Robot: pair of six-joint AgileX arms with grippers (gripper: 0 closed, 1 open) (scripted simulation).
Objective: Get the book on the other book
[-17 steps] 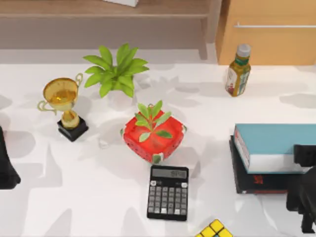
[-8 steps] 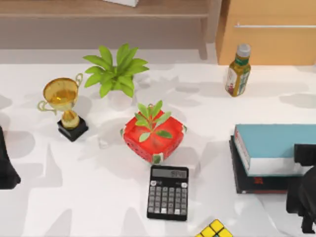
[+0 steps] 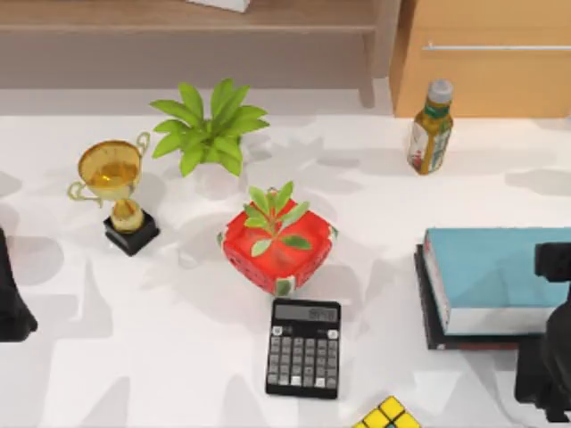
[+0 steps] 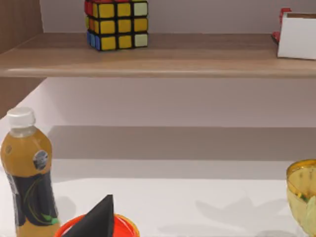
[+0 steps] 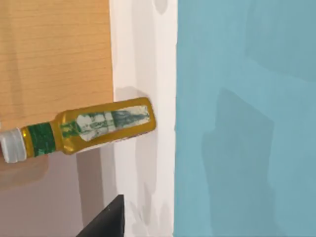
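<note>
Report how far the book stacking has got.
Done, by the look of it: the light blue book lies on top of the black book at the table's right side, the black one peeking out along its left and near edges. In hand: the right arm sits at the stack's near right corner. Left: probably just pulling that arm clear. The left arm is parked at the left edge.

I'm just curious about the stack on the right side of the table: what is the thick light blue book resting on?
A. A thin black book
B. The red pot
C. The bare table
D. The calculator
A: in the top view the light blue book lies on the thin black book, whose edges stick out beneath it.
</note>
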